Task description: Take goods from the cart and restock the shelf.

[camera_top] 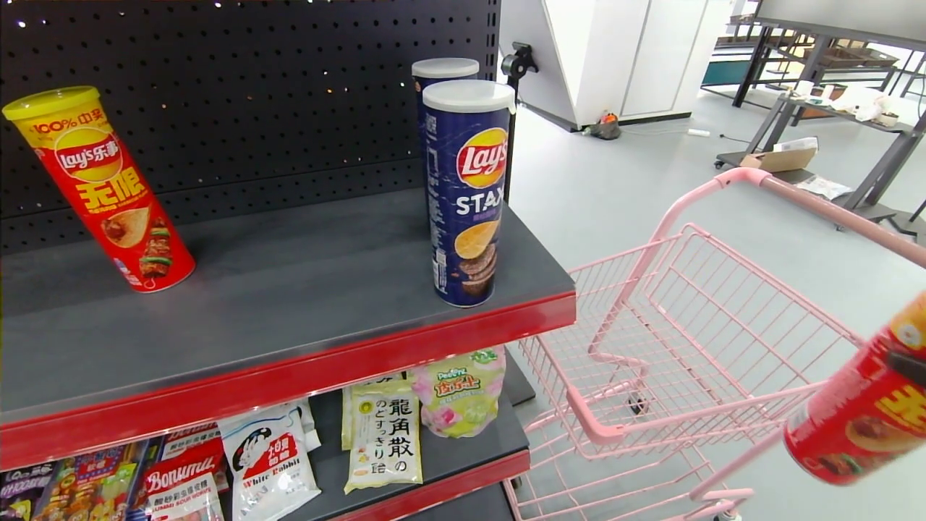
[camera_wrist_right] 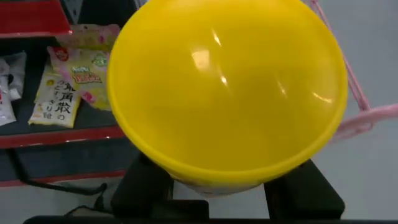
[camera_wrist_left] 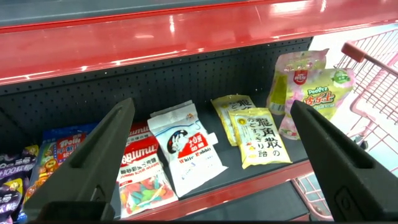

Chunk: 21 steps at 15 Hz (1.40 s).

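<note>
The right gripper [camera_wrist_right: 227, 196] had its fingers clamped on the red can [camera_top: 861, 405], held tilted over the pink cart [camera_top: 673, 217], well apart from the shelf [camera_top: 289, 289]. The left gripper [camera_wrist_left: 212, 106] hung with fingers spread wide, facing snack bags [camera_wrist_left: 186, 149] lower down that shelf.

on the upper shelf [camera_top: 289, 304], the left can [camera_top: 101, 192] stands toward the left end, in front of the pegboard [camera_top: 253, 94]. at the shelf's right end the front can [camera_top: 466, 195] stands near the front edge, with the back can [camera_top: 443, 69] just behind it. below, snack bags [camera_top: 383, 441] lie side by side on the lower shelf [camera_top: 329, 463]. the cart [camera_top: 687, 325] stands right of the shelves. the held can [camera_top: 861, 405] sits tilted in the right gripper [camera_wrist_right: 224, 193], over the cart's right side.
</note>
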### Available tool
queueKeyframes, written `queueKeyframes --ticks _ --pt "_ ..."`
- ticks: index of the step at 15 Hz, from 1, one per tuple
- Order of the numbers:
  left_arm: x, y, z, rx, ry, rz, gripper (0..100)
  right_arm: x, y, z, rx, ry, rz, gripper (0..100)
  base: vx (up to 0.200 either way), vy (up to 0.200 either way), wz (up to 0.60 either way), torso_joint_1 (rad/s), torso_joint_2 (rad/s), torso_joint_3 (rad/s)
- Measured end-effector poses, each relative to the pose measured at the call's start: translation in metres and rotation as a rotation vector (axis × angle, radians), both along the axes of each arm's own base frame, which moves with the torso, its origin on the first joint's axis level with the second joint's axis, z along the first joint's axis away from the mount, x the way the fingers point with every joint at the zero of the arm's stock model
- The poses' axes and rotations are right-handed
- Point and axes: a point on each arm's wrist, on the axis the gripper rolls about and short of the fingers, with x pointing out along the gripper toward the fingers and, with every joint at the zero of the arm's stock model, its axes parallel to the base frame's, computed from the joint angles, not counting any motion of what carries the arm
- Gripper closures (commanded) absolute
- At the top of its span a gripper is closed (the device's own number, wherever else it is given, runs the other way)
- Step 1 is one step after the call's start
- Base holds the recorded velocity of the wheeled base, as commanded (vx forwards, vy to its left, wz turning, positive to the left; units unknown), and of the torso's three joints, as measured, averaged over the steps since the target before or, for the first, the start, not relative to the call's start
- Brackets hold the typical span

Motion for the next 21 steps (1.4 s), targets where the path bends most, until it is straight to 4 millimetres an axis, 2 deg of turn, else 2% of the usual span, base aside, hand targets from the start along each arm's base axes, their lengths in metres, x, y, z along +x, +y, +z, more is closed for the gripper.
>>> queueKeyframes --ticks 3,6,11,21 --pt "0.000 0.000 0.000 0.000 0.000 0.000 0 -0.044 -0.001 -0.015 -0.010 -0.022 -0.086 100 0.000 0.000 0.00 0.000 0.00 0.000" --pt "0.000 0.000 0.000 0.000 0.000 0.000 0 -0.062 0.000 -0.023 -0.018 -0.075 -0.115 100 0.000 0.000 0.00 0.000 0.00 0.000" --pt "0.000 0.000 0.000 0.000 0.001 -0.001 0 -0.067 0.001 -0.026 -0.020 -0.098 -0.117 100 0.000 0.000 0.00 0.028 -0.07 -0.049" --pt "0.000 0.000 0.000 0.000 -0.001 0.000 0 -0.066 0.001 -0.029 -0.024 -0.092 -0.114 100 0.000 0.000 0.00 0.192 -0.49 -0.300"
